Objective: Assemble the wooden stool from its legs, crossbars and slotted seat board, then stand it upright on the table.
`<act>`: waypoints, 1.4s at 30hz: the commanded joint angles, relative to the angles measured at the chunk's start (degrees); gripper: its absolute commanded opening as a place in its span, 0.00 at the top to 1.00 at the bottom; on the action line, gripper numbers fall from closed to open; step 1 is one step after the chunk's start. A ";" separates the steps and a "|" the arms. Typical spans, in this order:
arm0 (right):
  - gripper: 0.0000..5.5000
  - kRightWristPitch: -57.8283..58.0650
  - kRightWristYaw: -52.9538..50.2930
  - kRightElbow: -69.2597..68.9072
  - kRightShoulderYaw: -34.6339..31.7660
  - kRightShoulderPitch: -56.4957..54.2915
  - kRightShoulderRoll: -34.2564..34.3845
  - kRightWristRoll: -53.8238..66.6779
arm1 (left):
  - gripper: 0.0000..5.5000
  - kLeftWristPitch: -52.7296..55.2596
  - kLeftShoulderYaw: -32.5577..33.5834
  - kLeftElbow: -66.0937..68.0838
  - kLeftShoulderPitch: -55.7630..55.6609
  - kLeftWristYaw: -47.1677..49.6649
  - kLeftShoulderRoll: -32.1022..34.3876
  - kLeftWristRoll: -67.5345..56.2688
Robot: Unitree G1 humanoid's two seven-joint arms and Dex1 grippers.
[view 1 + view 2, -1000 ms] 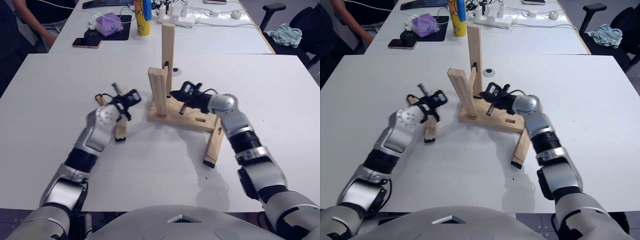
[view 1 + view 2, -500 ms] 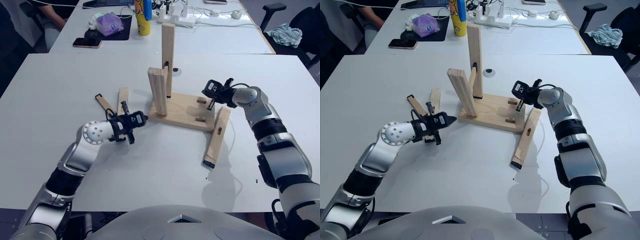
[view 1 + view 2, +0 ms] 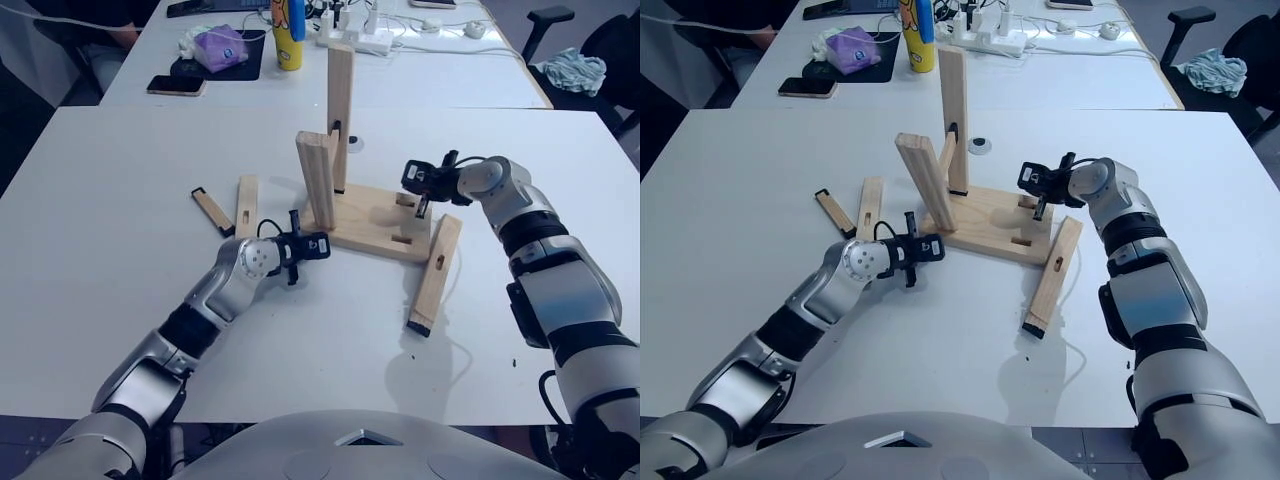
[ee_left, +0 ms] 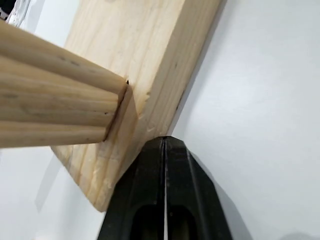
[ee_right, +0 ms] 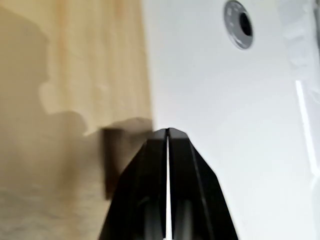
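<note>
The slotted seat board [image 3: 368,222] lies flat on the white table. Two legs stand in it: a far upright one [image 3: 339,105] and a near tilted one [image 3: 318,180]. A third leg [image 3: 435,273] lies loose against the board's right end. A crossbar and a slotted fourth leg lie left of the board. My left gripper [image 3: 318,245] is shut and empty, its tip [image 4: 164,142] touching the board's near left corner below the tilted leg [image 4: 55,97]. My right gripper [image 3: 412,181] is shut and empty at the board's far right edge, its tip [image 5: 167,133] beside a slot [image 5: 111,160].
A round grommet [image 3: 352,146] sits in the table behind the legs. The table beyond holds a yellow bottle [image 3: 288,30], a purple pack [image 3: 218,45], a phone [image 3: 175,85] and a power strip [image 3: 358,38]. Bare table lies in front of the board.
My left gripper has swung right, from over the loose leg beside the crossbar to the board's near left corner. My right gripper has moved from beside the standing legs to the board's far right edge.
</note>
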 commanded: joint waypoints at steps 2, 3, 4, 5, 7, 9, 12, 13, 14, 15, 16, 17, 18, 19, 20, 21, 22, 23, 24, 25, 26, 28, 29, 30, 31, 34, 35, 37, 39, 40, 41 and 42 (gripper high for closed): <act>1.00 0.15 5.26 -1.40 0.37 2.70 -0.13 0.94 | 1.00 2.66 2.52 2.20 -1.35 1.48 -0.20 0.45; 1.00 0.41 6.11 -1.77 0.40 3.21 -0.13 1.19 | 1.00 2.76 2.91 2.33 -1.47 1.83 -0.13 0.52; 1.00 0.46 6.66 -2.18 0.64 3.86 -0.18 1.14 | 1.00 3.02 3.40 2.49 -1.57 2.15 -0.13 0.47; 1.00 0.64 7.09 -2.65 0.85 4.61 -0.17 1.18 | 1.00 3.18 3.72 2.74 -1.71 2.43 -0.12 0.53; 1.00 1.36 8.95 -4.61 1.62 6.96 0.02 1.26 | 1.00 3.70 4.47 3.11 -2.01 3.08 -0.17 0.58; 1.00 2.72 10.44 -7.19 2.26 9.40 0.61 1.71 | 1.00 3.91 5.13 3.19 -2.11 3.82 -0.39 0.52; 1.00 5.77 12.43 -12.48 3.42 13.07 1.08 2.50 | 1.00 4.31 5.64 3.89 -2.31 4.31 -1.11 0.18; 1.00 7.06 13.29 -14.87 3.84 14.51 1.00 2.83 | 1.00 4.44 5.67 4.30 -2.40 4.44 -1.38 0.08; 1.00 8.38 13.86 -17.51 4.14 15.95 0.80 3.12 | 1.00 4.37 5.64 4.88 -2.64 4.61 -1.77 -0.07; 1.00 10.19 14.58 -20.23 4.27 17.38 0.59 3.64 | 1.00 4.08 5.63 5.88 -2.97 4.62 -2.38 -0.49; 1.00 11.94 14.99 -22.87 4.19 18.62 0.45 4.29 | 1.00 3.66 5.75 7.44 -3.56 4.68 -3.21 -1.07; 1.00 13.92 15.27 -25.44 4.01 19.71 0.39 5.05 | 1.00 3.09 5.65 9.23 -4.30 4.79 -3.86 -1.23; 1.00 15.59 15.58 -27.85 4.02 20.71 0.19 5.70 | 1.00 2.62 5.66 10.81 -4.97 4.94 -4.46 -1.42; 1.00 17.13 15.76 -30.40 3.97 21.65 -0.05 6.36 | 1.00 2.17 5.92 12.31 -5.78 5.03 -5.17 -1.85; 1.00 18.60 15.81 -32.69 3.95 22.49 -0.23 6.97 | 1.00 1.70 6.11 13.62 -6.50 5.13 -5.68 -2.13; 1.00 20.44 16.34 -35.29 3.82 23.43 -0.45 8.01 | 1.00 1.25 6.30 15.02 -7.32 5.18 -6.15 -2.40; 1.00 22.26 16.69 -37.83 3.72 24.22 -0.57 8.96 | 1.00 0.74 6.73 16.36 -8.10 5.19 -6.54 -2.77; 1.00 23.87 17.03 -40.30 3.72 25.02 -0.73 9.84 | 1.00 0.24 7.05 17.73 -8.83 5.27 -6.77 -2.97; 1.00 25.38 17.33 -42.42 3.77 25.66 -0.90 10.60 | 1.00 -0.19 7.32 18.79 -9.36 5.31 -6.91 -3.13; 1.00 26.62 17.23 -44.15 3.89 26.15 -1.05 10.97 | 1.00 -0.63 7.79 19.89 -9.85 5.31 -7.09 -3.51; 1.00 27.32 16.91 -45.36 4.12 26.58 -1.28 10.99 | 1.00 -0.99 8.16 20.68 -10.13 5.18 -7.15 -3.81; 1.00 28.50 15.78 -46.53 3.85 27.16 -1.08 11.37 | 1.00 -1.76 8.57 22.08 -10.45 5.03 -6.96 -4.07; 1.00 29.12 15.88 -47.31 3.70 27.47 -1.07 11.83 | 1.00 -2.12 8.69 22.58 -10.56 4.95 -6.86 -4.15; 1.00 29.62 15.91 -48.11 3.53 27.79 -1.01 12.30 | 1.00 -2.46 8.71 23.08 -10.69 4.85 -6.70 -4.10; 1.00 29.90 15.50 -48.54 3.43 27.89 -0.94 12.40 | 1.00 -2.80 8.87 23.45 -10.74 4.77 -6.59 -4.14; 1.00 31.14 15.36 -50.01 3.18 28.36 -0.55 13.68 | 1.00 -3.86 9.29 24.92 -11.12 4.84 -6.81 -4.39; 1.00 31.75 15.98 -51.21 3.54 28.88 -0.66 14.21 | 1.00 -4.14 9.36 25.46 -11.29 4.87 -7.03 -4.47; 1.00 32.65 15.98 -53.27 4.63 30.29 -0.47 14.54 | 1.00 -4.62 9.24 26.68 -11.88 4.92 -7.73 -4.45; 1.00 33.58 14.96 -54.82 5.08 31.83 -0.13 14.85 | 1.00 -5.13 8.83 27.96 -12.90 4.89 -8.68 -4.27; 1.00 34.09 14.38 -55.60 5.04 32.47 -0.10 14.94 | 1.00 -5.33 8.63 28.42 -13.43 4.89 -9.06 -4.14; 1.00 34.43 13.62 -56.25 4.86 33.00 -0.16 14.84 | 1.00 -5.42 8.54 28.71 -13.92 4.91 -9.36 -4.06; 1.00 34.82 12.70 -56.78 4.17 33.43 -0.23 14.95 | 1.00 -5.40 8.61 28.72 -14.28 4.91 -9.54 -4.11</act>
